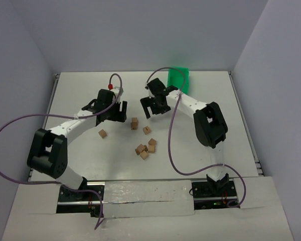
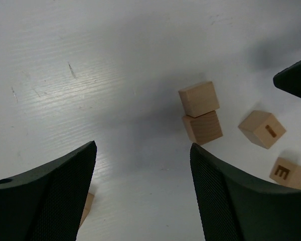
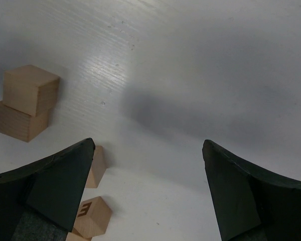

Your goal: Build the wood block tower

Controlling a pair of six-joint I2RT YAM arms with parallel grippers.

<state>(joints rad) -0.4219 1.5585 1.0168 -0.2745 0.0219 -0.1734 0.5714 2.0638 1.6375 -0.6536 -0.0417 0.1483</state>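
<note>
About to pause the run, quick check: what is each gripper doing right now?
Left gripper: open, holding nothing.
Right gripper: open, holding nothing.

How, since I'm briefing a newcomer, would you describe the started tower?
Start at the green bin, far side of the white table. Nearer lie scattered wood blocks. The tower is the rearmost, the only place one cube sits atop another.
</note>
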